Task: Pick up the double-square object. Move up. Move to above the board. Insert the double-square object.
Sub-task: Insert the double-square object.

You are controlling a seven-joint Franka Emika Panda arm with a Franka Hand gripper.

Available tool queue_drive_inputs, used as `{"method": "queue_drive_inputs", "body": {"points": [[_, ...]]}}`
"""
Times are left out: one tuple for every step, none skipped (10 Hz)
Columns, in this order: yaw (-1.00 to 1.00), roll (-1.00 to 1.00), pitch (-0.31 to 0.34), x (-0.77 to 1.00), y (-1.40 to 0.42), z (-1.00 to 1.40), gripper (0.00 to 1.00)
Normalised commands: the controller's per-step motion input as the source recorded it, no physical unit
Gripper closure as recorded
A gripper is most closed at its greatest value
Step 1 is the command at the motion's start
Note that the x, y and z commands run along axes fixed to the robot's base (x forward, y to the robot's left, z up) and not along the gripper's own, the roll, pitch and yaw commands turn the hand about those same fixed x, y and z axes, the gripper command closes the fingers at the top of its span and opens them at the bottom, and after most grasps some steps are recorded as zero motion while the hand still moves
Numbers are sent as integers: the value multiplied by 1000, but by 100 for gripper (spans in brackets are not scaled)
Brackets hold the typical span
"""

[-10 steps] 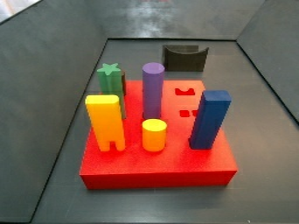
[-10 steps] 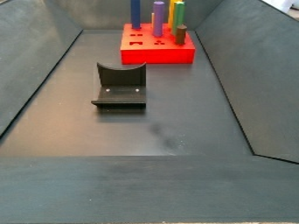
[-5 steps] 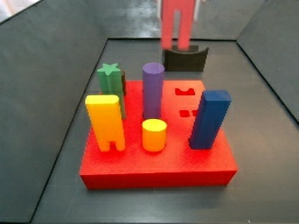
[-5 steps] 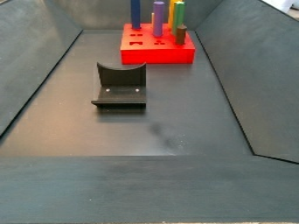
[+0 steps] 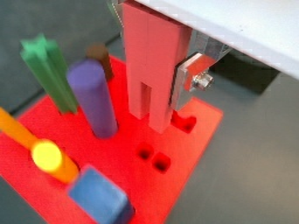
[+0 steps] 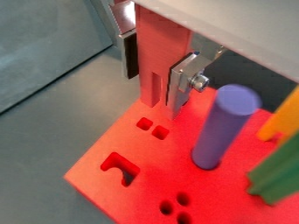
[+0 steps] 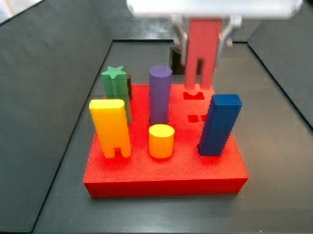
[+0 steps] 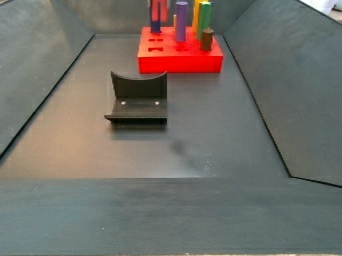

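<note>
**Red post clamped in the gripper above the board**

You have the double-square object (image 5: 155, 66) held upright between the gripper's (image 5: 158, 109) flat silver finger plates; in both wrist views a plate presses each side of the post, so the jaws are closed on it. The post is a slim, smooth, matte red bar with a groove down its face, which splits its lower end into two square legs (image 6: 153, 74). In a side view it hangs under the pale gripper body, over the rear part of the board (image 7: 134, 178), its lower end close above the board's top; whether it touches, you cannot tell from here.

The board is a thick, square, flat-topped red block. Beneath the post in a wrist view you see a pair of small square holes (image 6: 152, 129), with an arch-shaped hole (image 6: 118, 166) nearby.

Other smooth pegs stand in the board: a round purple cylinder (image 7: 159, 93), a green star-topped post (image 7: 116, 84), a yellow-orange arch-footed post (image 7: 109, 128), a short yellow cylinder (image 7: 162, 142) and a blue rectangular post (image 7: 221, 124).

The dark fixture (image 8: 136, 98) sits on the grey floor, well apart from the board.
</note>
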Motion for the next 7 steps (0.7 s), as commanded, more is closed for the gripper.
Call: {"method": "queue_drive_inputs", "body": {"points": [[9,30,-36,423,-137,-746,100],[40,49,-9,514,-123,-786,100],[77,84,-4,506,-77,-774,100],[149,287,0,-160,0,-560,100],[-57,110,34,-226,20,-114,100],[0,0,0,0,0,-46,100],[0,46,-20,-231,0,-166,100]]}}
